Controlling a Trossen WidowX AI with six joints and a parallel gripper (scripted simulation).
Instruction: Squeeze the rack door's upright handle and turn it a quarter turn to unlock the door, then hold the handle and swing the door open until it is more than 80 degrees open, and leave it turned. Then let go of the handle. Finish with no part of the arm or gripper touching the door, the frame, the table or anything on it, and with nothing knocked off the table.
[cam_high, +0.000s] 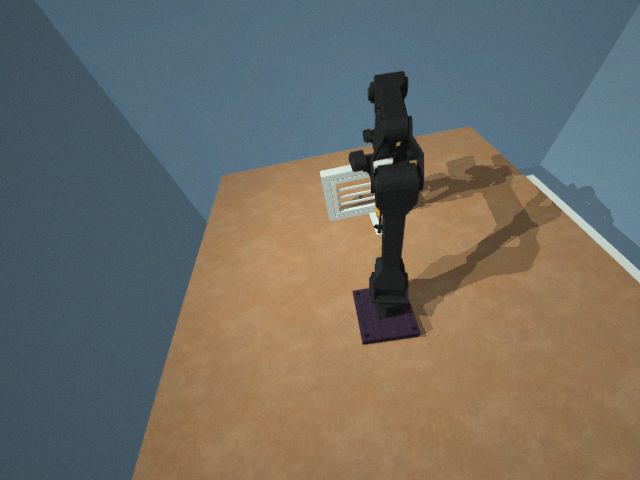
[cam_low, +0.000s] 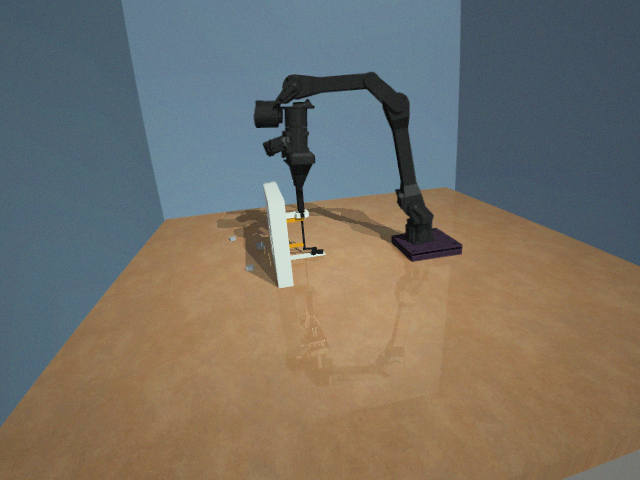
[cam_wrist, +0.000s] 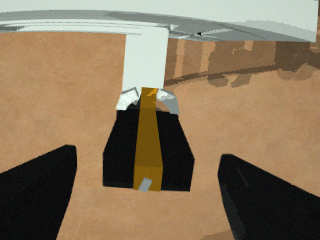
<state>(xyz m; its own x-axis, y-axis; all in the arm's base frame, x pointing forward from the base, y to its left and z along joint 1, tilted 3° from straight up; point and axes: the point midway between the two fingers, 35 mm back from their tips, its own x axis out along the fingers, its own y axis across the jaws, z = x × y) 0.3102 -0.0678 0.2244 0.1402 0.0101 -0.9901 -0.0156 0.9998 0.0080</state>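
Note:
The handle (cam_low: 300, 204) (cam_wrist: 148, 135) is a black upright grip with an amber strip, on the robot's side of the door. The white frame (cam_high: 326, 201) (cam_low: 283, 258) stands upright; the slatted door (cam_high: 354, 188) appears flush within it, closed. My gripper (cam_low: 299, 189) (cam_wrist: 148, 162) is open and points straight down, its tips around the height of the handle's top. In the wrist view the handle shows between the two spread fingers, with a gap on each side. The arm hides the handle's grip in the top view.
A white bar (cam_low: 305, 256) juts from the frame's foot towards the robot, with a black fitting (cam_low: 316, 251) at its end. Small grey blocks (cam_low: 232, 238) (cam_low: 249, 268) lie behind the frame. The arm's purple base (cam_high: 364, 325) (cam_low: 434, 250) stands on the table.

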